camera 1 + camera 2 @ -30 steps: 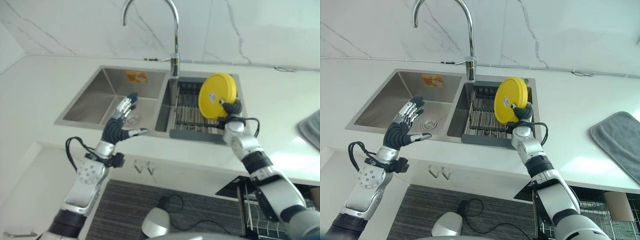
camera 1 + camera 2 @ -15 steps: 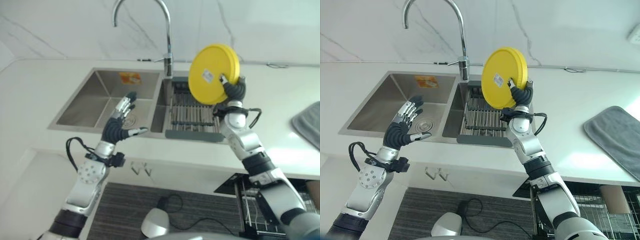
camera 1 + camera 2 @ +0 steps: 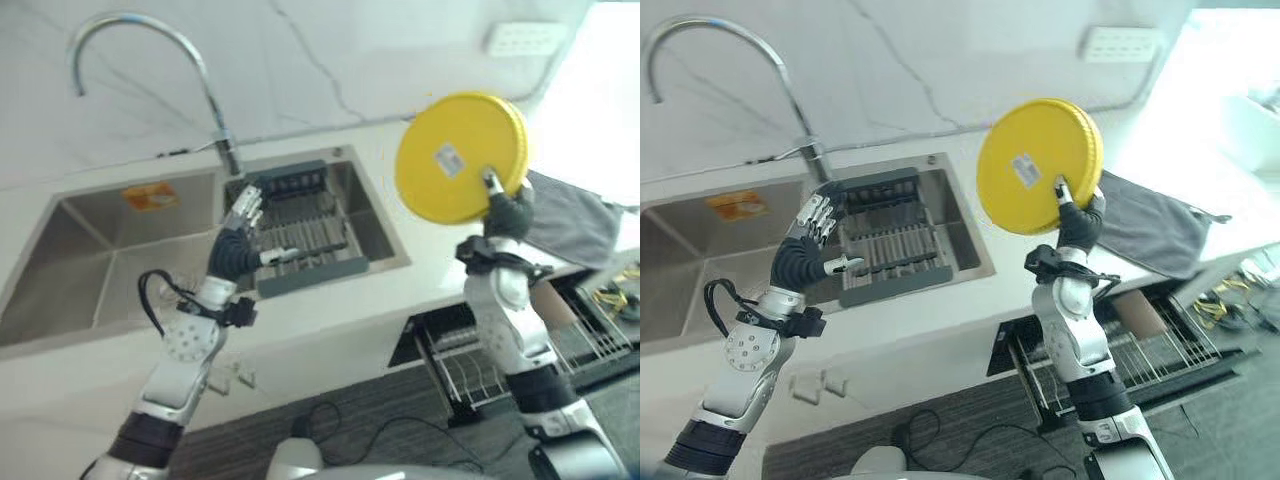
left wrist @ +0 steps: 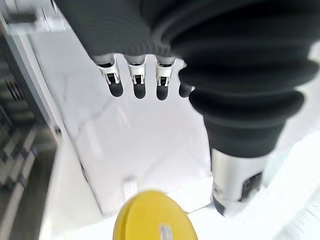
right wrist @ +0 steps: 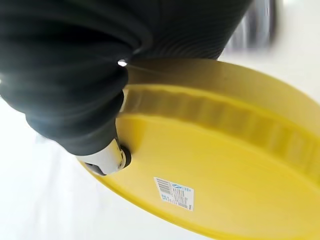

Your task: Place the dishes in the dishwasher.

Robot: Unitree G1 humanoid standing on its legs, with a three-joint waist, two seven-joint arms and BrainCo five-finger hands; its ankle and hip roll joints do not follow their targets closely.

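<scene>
Yellow plate standing on edge in air at 2 o'clock, right hand fingers pinching its lower rim, above worktop. Left hand hovering over sink, fingers apart.

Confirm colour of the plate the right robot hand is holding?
Yellow, with a small white sticker on its underside. The plate in the right robot hand shows best in the right eye view.

Kitchen: steel sink, curved tap, marble-look wall, pulled-out dishwasher rack.
</scene>
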